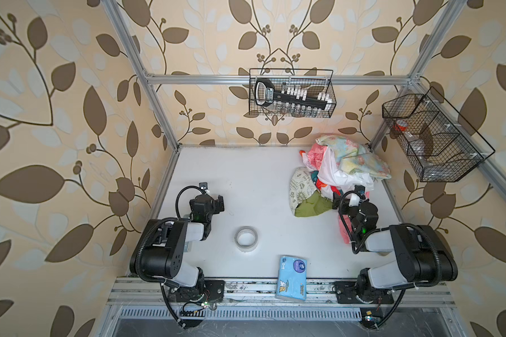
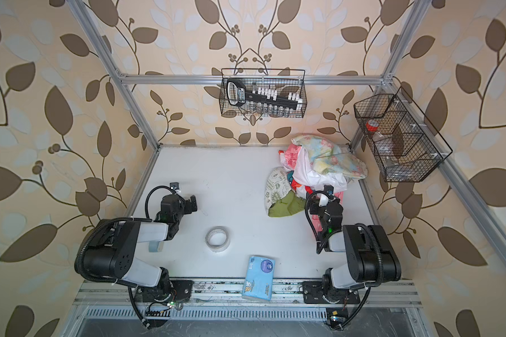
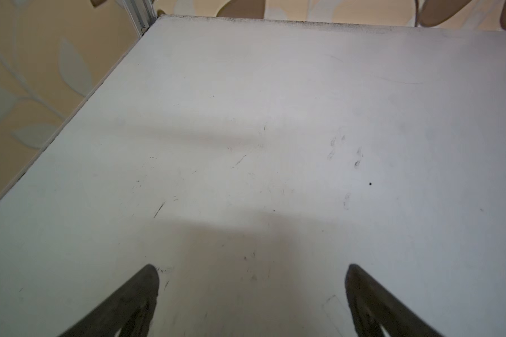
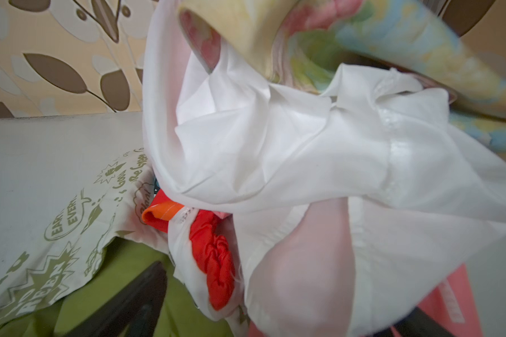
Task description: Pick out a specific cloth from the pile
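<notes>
The pile (image 1: 343, 170) is heaped in the far right corner of the surface (image 1: 246, 181). A flowery cloth (image 1: 360, 159) is laid on top, and a plain white garment (image 4: 275, 151) is bunched under it. A cream cloth (image 4: 56, 233) with green doodles and a green cloth (image 1: 313, 205) are spread on the side of the pile that faces the left edge.

The cloth (image 4: 214, 262) is tucked low in the pile, on its near side, under the white garment. Only a small bit of it is seen: a crinkled red trim with an orange fold next to it. The rest is covered.

The right gripper (image 1: 339, 204) is held at the near side of the pile and is spread wide. In the right wrist view one dark finger (image 4: 135, 297) is seen over the green cloth. The red trim and a fold of the white garment lie between the jaws. Nothing is seen to be pinched.

The left gripper (image 3: 251, 271) is held over bare surface near the left edge. Its jaws are spread apart and nothing is between them.

A roll of tape (image 1: 246, 237) is laid flat toward the near edge. A blue pack of tissues (image 1: 292, 277) is laid across the near edge.
</notes>
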Motion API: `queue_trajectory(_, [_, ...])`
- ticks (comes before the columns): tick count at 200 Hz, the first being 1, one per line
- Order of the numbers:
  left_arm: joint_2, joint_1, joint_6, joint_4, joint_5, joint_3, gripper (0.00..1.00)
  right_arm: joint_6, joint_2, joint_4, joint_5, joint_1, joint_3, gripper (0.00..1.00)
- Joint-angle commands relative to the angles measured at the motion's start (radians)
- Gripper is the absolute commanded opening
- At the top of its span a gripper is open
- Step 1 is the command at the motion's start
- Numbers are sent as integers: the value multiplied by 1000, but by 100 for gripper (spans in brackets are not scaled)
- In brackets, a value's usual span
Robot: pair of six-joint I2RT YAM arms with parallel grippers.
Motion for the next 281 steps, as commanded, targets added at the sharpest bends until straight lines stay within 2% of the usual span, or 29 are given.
queue_trajectory(1, [-2,-7,-1,44,-18,22,99,-2,11,26,-22,-3,24,100])
queue_trajectory(180, [4,-5,2,51,-17,24,99,-1,11,21,-30,-9,26,100])
queue_trajectory(219, [-8,-4,-2,40,-12,21,99,-8,8,19,-64,-13,25,99])
queue_trajectory(245, [-16,-4,1,48,-24,23,94,-7,-6,-22,-62,-13,54,100])
queue_trajectory(252, [-36,-4,2,-11,-38,52,94,-5,-26,-104,-52,-13,91,100])
queue_trajectory(264, [-93,-4,-12,-263,-52,173,94,-10,-68,-309,-25,-9,181,100])
queue_trajectory(281, [-106,-4,37,-542,-5,343,96,-10,-133,-464,36,4,255,100])
